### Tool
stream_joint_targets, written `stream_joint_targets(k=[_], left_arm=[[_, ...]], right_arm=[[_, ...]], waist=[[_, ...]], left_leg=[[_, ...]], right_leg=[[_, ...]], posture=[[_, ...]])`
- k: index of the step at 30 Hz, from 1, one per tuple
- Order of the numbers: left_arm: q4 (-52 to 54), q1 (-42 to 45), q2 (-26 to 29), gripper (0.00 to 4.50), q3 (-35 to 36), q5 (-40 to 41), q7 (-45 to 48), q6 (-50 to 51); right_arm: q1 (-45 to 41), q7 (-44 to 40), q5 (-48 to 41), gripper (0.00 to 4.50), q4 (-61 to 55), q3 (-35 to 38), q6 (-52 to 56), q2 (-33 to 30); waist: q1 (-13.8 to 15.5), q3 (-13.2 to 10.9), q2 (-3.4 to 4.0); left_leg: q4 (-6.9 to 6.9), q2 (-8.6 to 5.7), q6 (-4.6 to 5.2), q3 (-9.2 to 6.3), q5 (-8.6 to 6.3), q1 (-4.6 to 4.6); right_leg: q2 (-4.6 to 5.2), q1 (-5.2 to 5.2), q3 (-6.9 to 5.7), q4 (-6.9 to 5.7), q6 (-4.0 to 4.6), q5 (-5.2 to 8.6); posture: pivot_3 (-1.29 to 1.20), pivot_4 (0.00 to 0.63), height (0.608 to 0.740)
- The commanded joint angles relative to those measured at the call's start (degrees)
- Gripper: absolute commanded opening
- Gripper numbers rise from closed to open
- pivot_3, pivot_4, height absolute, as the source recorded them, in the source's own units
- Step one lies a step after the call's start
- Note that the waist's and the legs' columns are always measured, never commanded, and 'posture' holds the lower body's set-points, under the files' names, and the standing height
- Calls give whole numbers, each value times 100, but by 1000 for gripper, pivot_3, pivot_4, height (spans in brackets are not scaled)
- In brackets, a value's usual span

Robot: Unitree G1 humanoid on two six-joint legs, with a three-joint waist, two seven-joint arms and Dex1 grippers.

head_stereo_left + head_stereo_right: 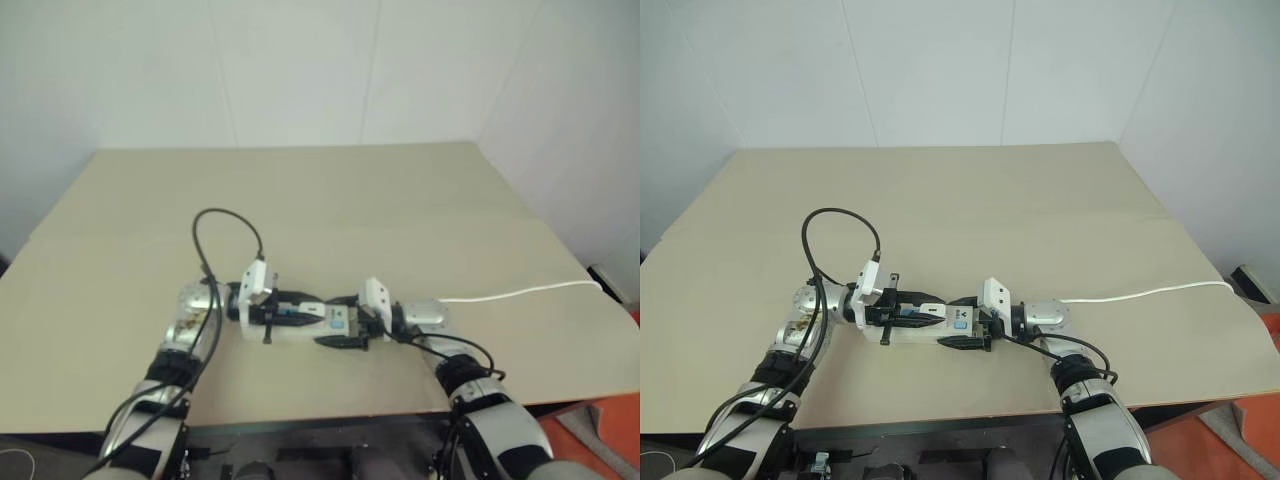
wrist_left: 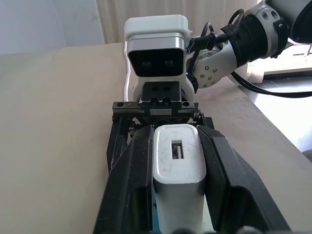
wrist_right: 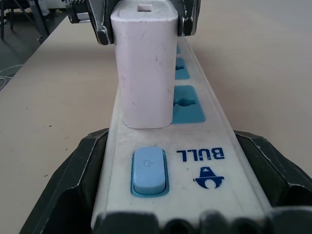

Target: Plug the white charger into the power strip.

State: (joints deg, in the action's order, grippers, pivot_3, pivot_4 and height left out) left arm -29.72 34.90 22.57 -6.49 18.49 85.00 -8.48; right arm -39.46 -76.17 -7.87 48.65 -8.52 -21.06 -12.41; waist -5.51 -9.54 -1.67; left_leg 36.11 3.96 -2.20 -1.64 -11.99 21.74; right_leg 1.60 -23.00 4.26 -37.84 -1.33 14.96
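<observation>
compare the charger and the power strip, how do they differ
The white charger is a short block standing upright; the power strip is a long flat bar lying level beneath it. The charger is plain white; the strip has blue socket faces and a blue switch. The left gripper is shut on the charger, while the right gripper holds the strip's switch end. Both are white plastic.

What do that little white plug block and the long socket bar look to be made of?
The small white boxy charger looks like smooth, slightly glossy hard plastic, with fine scuff marks on its sides. The long white power strip seems like similar moulded plastic with a soft sheen; its socket faces and switch are blue inserts, probably plastic too.
</observation>
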Motion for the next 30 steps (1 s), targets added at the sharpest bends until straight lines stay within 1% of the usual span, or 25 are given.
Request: stream_joint_targets(k=[1, 5, 7, 8, 11, 12, 16, 21, 24, 26, 28, 30], left_arm=[[-214, -200, 216, 1027, -165, -343, -91, 196], [-148, -146, 309, 1027, -262, -398, -105, 472], [-126, -101, 327, 1753, -282, -396, -162, 573], [-125, -79, 331, 1986, -288, -387, -165, 604], [-132, -25, 318, 2958, -280, -392, -196, 669], [-124, -20, 314, 3166, -279, -392, -197, 682], [-113, 11, 294, 4398, -242, -356, -213, 721], [-23, 177, 328, 4455, -84, -221, -249, 825], [219, 406, 512, 4455, 108, -2, -142, 1155], [247, 595, 766, 4455, 165, 22, 72, 1258], [237, 755, 1030, 4500, 304, 75, 157, 1260], [205, 846, 1251, 4500, 500, 182, 219, 1220]], right_arm=[[45, -87, 42, 3415, -9, -80, 53, 26], [45, -82, 42, 3415, -3, -80, 45, 29], [46, -77, 43, 3415, 0, -78, 43, 31], [46, -76, 43, 3415, 0, -78, 42, 32], [52, -88, 30, 3415, -9, -74, 53, 35], [54, -90, 25, 3415, -15, -74, 56, 37], [48, -84, 20, 3415, -21, -75, 64, 55], [51, -79, 23, 3415, -9, -77, 59, 67], [53, -89, 20, 3415, -3, -75, 63, 66], [50, -114, 16, 3415, -5, -80, 116, 62], [39, -146, 20, 4137, -11, -93, 225, 41], [33, -185, 21, 4446, -30, -98, 301, 13]], waist=[[0, 2, 2], [0, 6, 7], [-4, 10, 13], [-12, 11, 17], [0, 13, 18], [1, 13, 18], [1, 13, 19], [2, 13, 18], [-5, 13, 18], [-6, 12, 16], [-7, 12, 17], [-4, 12, 17]], left_leg=[[0, 0, 0, 0, 0, 0], [-1, 0, 0, 0, 0, -1], [-2, 0, 0, 0, 0, -1], [-2, 0, 0, 1, 0, -2], [-6, 0, 0, 4, 0, -4], [-6, 0, 0, 7, 0, -4], [-7, 0, 0, 6, 0, -5], [-6, 0, 0, 6, 0, -4], [-7, 0, 0, 5, 0, 3], [-6, 0, 0, 4, 0, 10], [-7, 0, 0, 4, 0, 11], [-7, 0, 0, 4, 0, 11]], right_leg=[[0, 0, 0, 0, -4, 2], [0, 0, 1, 1, -9, 5], [0, 1, 1, 1, -9, 6], [-1, 1, 2, 1, -10, 6], [-2, -1, 7, 1, -11, 7], [-2, -2, 10, 1, -11, 7], [-2, -2, 9, 1, -11, 7], [-3, -2, 9, 1, -12, 7], [-3, -8, 9, 2, -12, 7], [-4, -14, 8, 1, -12, 7], [-4, -15, 8, 3, -12, 7], [-4, -14, 8, 6, -12, 7]], posture=[[0, 150, 740], [0, 150, 740], [0, 150, 740], [0, 150, 740], [0, 150, 740], [0, 150, 740], [0, 150, 740], [0, 150, 740], [0, 150, 740], [0, 150, 740], [0, 150, 740], [0, 150, 740]])
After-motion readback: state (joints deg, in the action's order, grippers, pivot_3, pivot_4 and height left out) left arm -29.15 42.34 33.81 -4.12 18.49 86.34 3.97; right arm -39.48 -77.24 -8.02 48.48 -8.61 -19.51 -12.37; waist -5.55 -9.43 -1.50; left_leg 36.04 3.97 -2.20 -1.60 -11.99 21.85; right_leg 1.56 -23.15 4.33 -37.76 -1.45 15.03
